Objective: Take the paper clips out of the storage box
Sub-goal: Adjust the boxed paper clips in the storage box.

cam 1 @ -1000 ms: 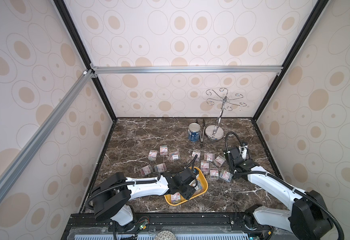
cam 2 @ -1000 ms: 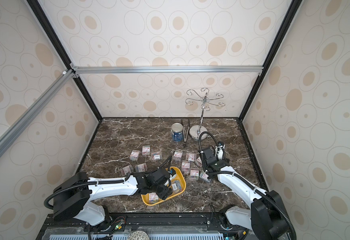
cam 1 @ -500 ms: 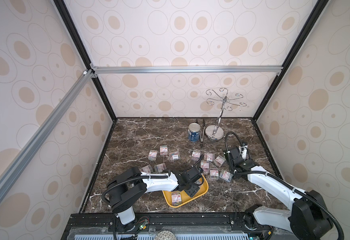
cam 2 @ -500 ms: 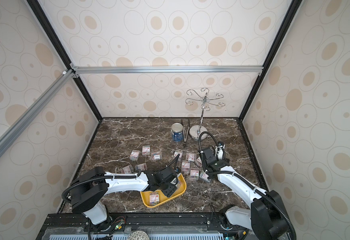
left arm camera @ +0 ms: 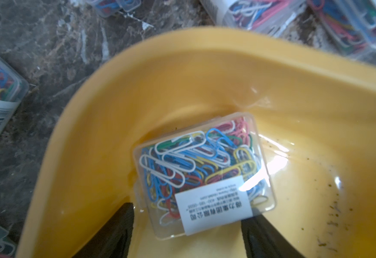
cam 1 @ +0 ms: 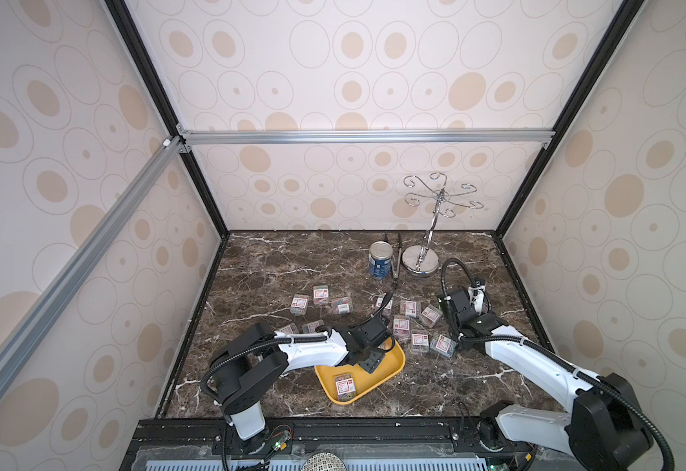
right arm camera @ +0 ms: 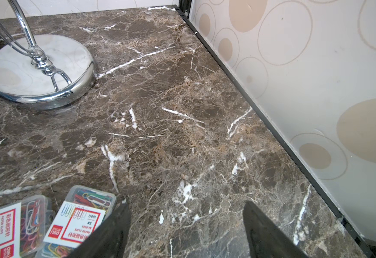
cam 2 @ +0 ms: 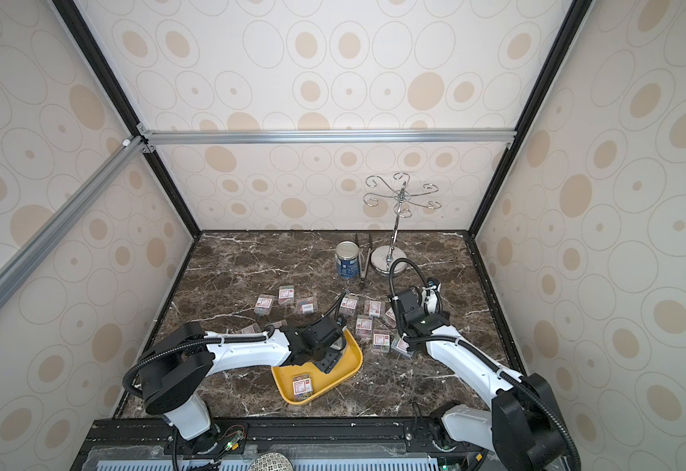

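The yellow storage box (cam 1: 390, 369) (cam 2: 349, 367) lies on the marble near the front. One clear case of paper clips (cam 1: 345, 385) (cam 2: 302, 385) rests label-up at its near end. My left gripper (cam 1: 370, 359) (cam 2: 327, 361) hangs low over the box's far end. In the left wrist view a second case of paper clips (left arm camera: 205, 174) lies in a corner of the box (left arm camera: 88, 156), and my left gripper (left arm camera: 187, 223) stands open around its near end. My right gripper (cam 1: 478, 295) (right arm camera: 187, 223) is open over bare marble with nothing between its fingers.
Several cases of clips lie on the marble, one group left of centre (cam 1: 319, 301) and one by the right arm (cam 1: 414, 330) (right arm camera: 82, 219). At the back stand a blue-labelled tin can (cam 1: 380, 259), metal tongs (cam 1: 396, 263) and a chrome hook stand (cam 1: 421, 257) (right arm camera: 39, 69).
My left gripper has moved only slightly, staying over the storage box's far end. The right arm has not moved.
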You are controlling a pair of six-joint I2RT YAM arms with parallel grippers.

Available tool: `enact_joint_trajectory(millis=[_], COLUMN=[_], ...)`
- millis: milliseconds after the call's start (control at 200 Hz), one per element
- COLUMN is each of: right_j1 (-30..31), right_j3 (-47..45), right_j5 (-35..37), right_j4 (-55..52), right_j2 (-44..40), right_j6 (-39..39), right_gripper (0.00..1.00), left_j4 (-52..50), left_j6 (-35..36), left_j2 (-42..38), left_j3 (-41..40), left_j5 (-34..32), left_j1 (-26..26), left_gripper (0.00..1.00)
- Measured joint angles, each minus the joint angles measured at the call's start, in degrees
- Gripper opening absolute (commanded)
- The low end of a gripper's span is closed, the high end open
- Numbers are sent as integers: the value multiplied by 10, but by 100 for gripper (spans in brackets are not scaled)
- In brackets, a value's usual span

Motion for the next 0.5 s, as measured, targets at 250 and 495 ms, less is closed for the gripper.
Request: enact_joint_trajectory(millis=[250,495], right_j1=[0,0], right_j3=[0,1], right_j5=[0,3], right_j4=[0,0], right_j2=[-2,3], right_j6=[0,0], right_gripper=[81,81], left_j4=[-17,-18], left_j6=[-7,-10], left_j2=[-21,-52], left_j3=[0,0], left_j5=[-19,-13], left_j1=[9,12], left_gripper=[73,81])
